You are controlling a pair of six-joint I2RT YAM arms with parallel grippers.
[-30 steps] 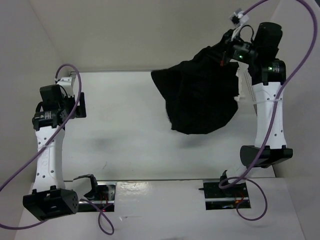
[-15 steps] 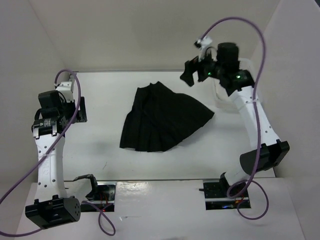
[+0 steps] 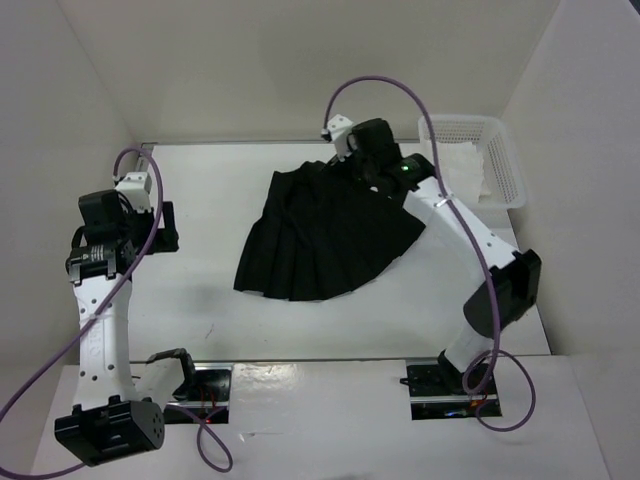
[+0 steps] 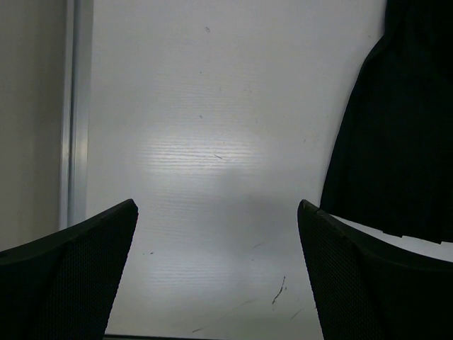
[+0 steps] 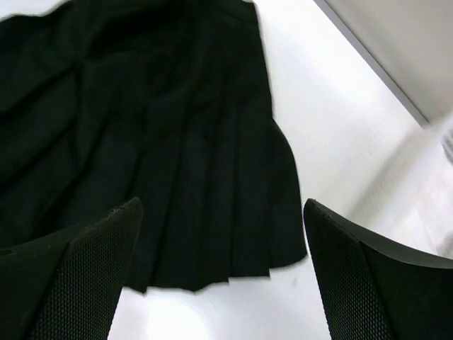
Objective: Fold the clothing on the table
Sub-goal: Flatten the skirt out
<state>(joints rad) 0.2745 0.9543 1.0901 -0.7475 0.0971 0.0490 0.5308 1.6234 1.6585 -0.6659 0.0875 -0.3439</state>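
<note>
Across the middle of the flat white tabletop (image 3: 200, 290), the black pleated soft skirt (image 3: 325, 235) lies spread out, unfolded. My right gripper (image 5: 221, 212) hovers open above it, my left gripper (image 4: 216, 209) open alongside; every fold is yet to do.

Left arm (image 3: 97, 310): extended forward along its own side; left hand (image 4: 216, 212) empty, fingers spread wide.
Right arm (image 3: 470, 228): stretched forward and inward; right hand (image 5: 221, 207) empty, fingers spread wide, angled downward.
</note>
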